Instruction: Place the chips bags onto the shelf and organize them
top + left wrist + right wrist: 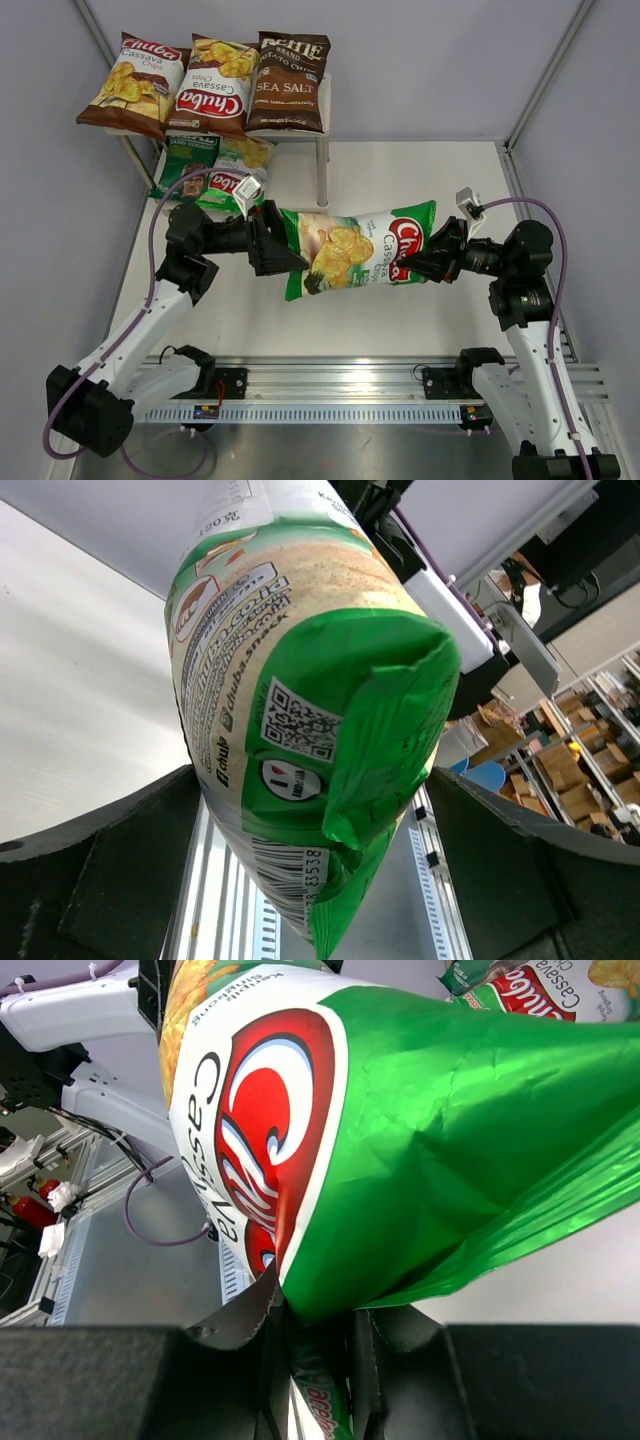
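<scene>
The left arm (150, 320) and the right arm (535, 365) share one build: smooth white link shells between chunky matte black joint housings. A thin purple cable (152, 240) runs along the left one, and a second purple cable (562, 262) runs along the right. Each wrist carries a small white box, the left camera box (248, 190) and the right camera box (468, 203). The left pincer (290, 240) is black, with broad, flat-faced fingers (95, 880) of dull plastic. The right pincer (418, 266) is black too, its fingers (225, 1355) angular with a jagged upper edge. Black brackets (205, 380) fix the bases to a ribbed silver rail (330, 412) bearing a small coloured sticker (208, 411)
</scene>
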Controlling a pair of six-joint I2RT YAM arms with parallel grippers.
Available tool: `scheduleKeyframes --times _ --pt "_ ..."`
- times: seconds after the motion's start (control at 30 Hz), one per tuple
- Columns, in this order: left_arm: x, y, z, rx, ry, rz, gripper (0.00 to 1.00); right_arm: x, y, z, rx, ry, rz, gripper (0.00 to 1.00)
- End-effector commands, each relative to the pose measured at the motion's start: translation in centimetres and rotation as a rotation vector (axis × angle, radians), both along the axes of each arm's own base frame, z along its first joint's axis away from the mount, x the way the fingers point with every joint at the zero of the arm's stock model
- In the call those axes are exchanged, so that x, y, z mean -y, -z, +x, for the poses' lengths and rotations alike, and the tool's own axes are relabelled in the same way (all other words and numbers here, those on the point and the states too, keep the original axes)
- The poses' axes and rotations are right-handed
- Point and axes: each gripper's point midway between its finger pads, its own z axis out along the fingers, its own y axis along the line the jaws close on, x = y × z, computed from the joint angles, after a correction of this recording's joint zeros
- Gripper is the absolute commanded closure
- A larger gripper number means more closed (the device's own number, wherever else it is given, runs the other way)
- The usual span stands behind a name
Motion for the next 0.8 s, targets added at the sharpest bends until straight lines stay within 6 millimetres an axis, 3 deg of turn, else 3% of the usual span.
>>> scheduleKeyframes --times 0.0,0.13,0.23,0.33,0.37,0.43,0.57,0.6,0.77 --pt "0.4 -1.3 1.3 0.027 -0.064 -0.003 0.01 -0.2 -1.4 0.0 0.091 -0.018 0.004 0.82" --pt "1.4 0.1 3.3 -0.024 -0.134 0.034 0.01 -0.2 -1.7 -0.3 0.099 -0.017 0.007 0.82" --pt "2.0 0.3 3.0 -0.023 -0.120 0.027 0.06 -0.2 -1.5 -0.1 0.092 -0.011 0.004 0.82" --pt "1.8 -0.1 2.3 0.006 -0.101 0.003 0.32 -0.1 -1.6 0.3 0.096 0.013 -0.001 0.82" --pt "1.8 0.0 2.3 0.010 -0.101 0.004 0.48 0.0 -1.2 0.5 0.077 0.027 -0.008 0.80" --pt "1.5 0.8 2.3 -0.001 -0.119 0.020 0.60 0.2 -1.3 1.1 0.088 0.072 -0.015 0.72" --pt "0.5 3.0 3.8 -0.065 -0.211 0.044 0.74 1.1 -1.3 2.3 0.095 0.205 -0.026 0.34" --pt "0.2 3.7 4.1 -0.092 -0.231 0.045 0.79 1.2 -1.4 2.4 0.100 0.227 -0.026 0.01" --pt "-3.7 6.8 6.2 -0.206 -0.382 0.030 0.80 3.6 -1.3 4.9 0.083 0.473 -0.042 0.01"
